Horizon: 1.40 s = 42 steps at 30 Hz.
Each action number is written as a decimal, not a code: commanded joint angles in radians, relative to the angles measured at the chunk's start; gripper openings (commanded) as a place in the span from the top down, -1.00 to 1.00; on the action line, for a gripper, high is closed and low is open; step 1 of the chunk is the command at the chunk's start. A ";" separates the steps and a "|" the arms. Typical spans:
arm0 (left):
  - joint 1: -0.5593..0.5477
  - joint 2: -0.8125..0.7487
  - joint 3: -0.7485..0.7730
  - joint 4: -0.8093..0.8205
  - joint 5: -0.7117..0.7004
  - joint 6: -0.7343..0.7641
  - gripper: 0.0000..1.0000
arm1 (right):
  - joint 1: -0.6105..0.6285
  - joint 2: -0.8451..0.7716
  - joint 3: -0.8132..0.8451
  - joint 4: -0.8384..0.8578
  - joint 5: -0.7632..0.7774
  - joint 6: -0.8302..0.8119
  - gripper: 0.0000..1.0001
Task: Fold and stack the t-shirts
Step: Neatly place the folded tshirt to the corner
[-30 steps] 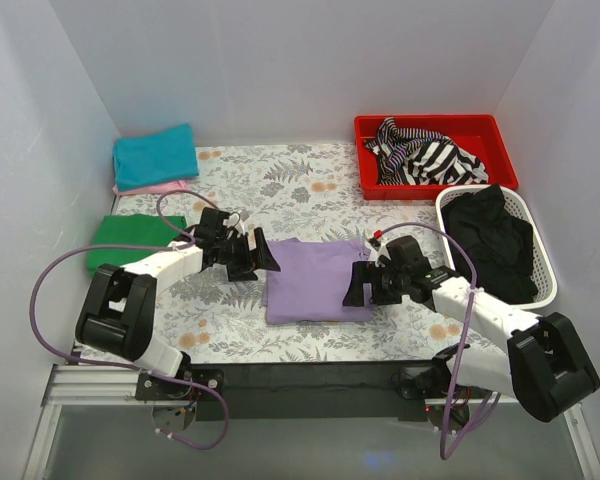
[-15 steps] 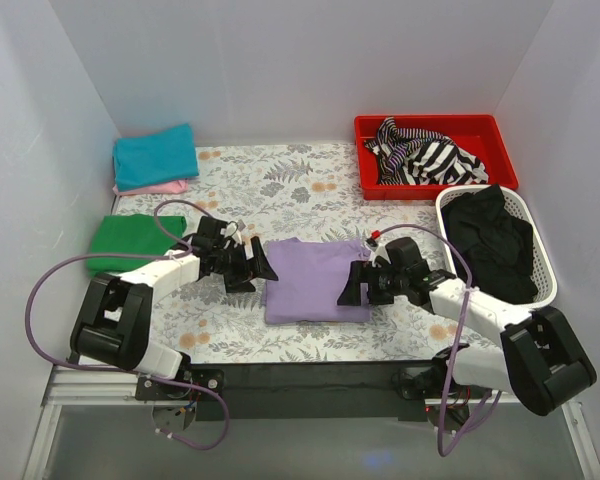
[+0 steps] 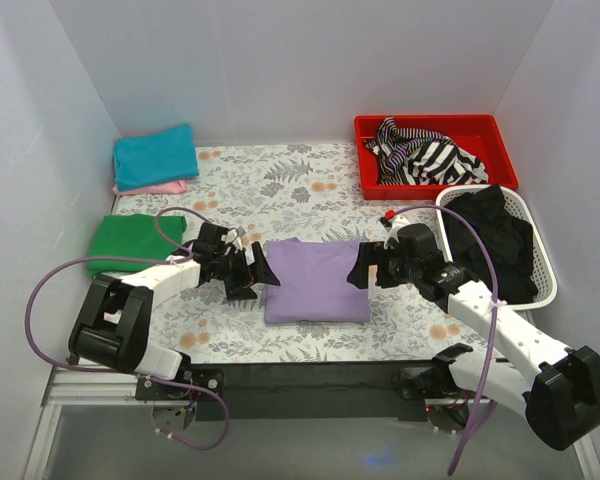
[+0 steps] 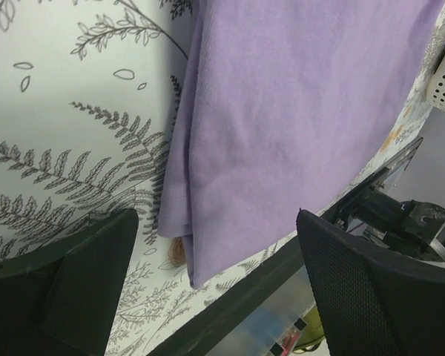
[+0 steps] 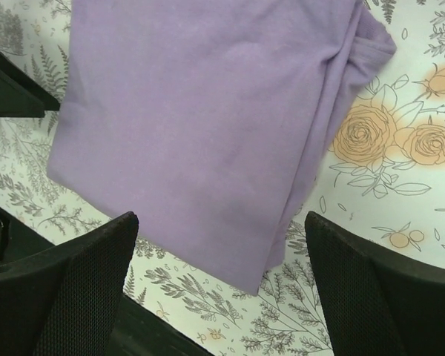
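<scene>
1. The purple shirt (image 3: 315,280) lies folded into a rough rectangle at the middle of the table (image 3: 300,190), flat on the floral cover. Its layered edges show along the 9 o'clock side in the left wrist view.
2. The left gripper (image 3: 258,275) sits at the shirt's 9 o'clock edge and points toward it. Its jaws are spread wide with nothing between them. In the left wrist view both fingers (image 4: 74,282) frame the shirt's near corner.
3. The right gripper (image 3: 363,270) sits at the shirt's 3 o'clock edge, facing the left one across the cloth. Its jaws are also spread wide and grip nothing. In the right wrist view the fingers (image 5: 67,282) stand to either side, with the purple cloth below them.
4. We cannot tell whether the left gripper's tips touch the cloth or sit just above it; the right gripper's are well above it.
5. The teal shirt (image 3: 155,156) is folded in the table's 10 o'clock corner. It rests on the pink shirt (image 3: 165,187), of which only a strip shows at the 6 o'clock side.
6. The green shirt (image 3: 130,240) lies folded and alone at the table's 9 o'clock edge, partly under the left arm's cable.
7. The red tray (image 3: 420,192) stands at 1 o'clock and holds a crumpled striped cloth (image 3: 425,155).
8. The white basket (image 3: 545,290) stands at 3 o'clock, just beside the tray, with black cloth (image 3: 500,240) heaped inside it.
</scene>
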 commanded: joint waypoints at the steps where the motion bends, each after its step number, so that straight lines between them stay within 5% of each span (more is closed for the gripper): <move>1: -0.028 0.048 0.006 0.029 -0.125 -0.012 -0.80 | 0.003 0.005 0.038 -0.035 0.039 -0.032 -0.97; 16: -0.250 0.369 0.129 0.173 -0.136 -0.073 -0.89 | 0.001 0.045 0.066 -0.032 0.062 -0.083 -0.97; 18: -0.255 0.406 0.130 0.216 -0.094 -0.078 -0.68 | 0.001 0.039 0.066 -0.033 0.077 -0.083 -0.97; 20: -0.255 0.438 0.135 0.244 -0.052 -0.078 -0.13 | 0.001 0.037 0.066 -0.034 0.082 -0.082 -0.97; 23: -0.255 0.482 0.163 0.311 -0.028 -0.095 0.97 | 0.001 0.037 0.066 -0.040 0.091 -0.083 -0.97; 30: -0.255 0.594 0.265 0.374 0.088 -0.078 1.00 | 0.000 0.014 0.071 -0.053 0.131 -0.089 -0.97; 34: -0.255 0.531 0.382 0.344 0.085 -0.043 1.00 | 0.000 0.012 0.075 -0.056 0.140 -0.086 -0.97; 37: -0.242 0.484 0.523 0.162 -0.035 0.069 1.00 | -0.002 0.006 0.081 -0.056 0.157 -0.089 -0.97; 42: -0.163 0.567 1.004 -0.200 -0.191 0.245 1.00 | -0.004 0.041 0.109 -0.046 0.179 -0.109 -0.97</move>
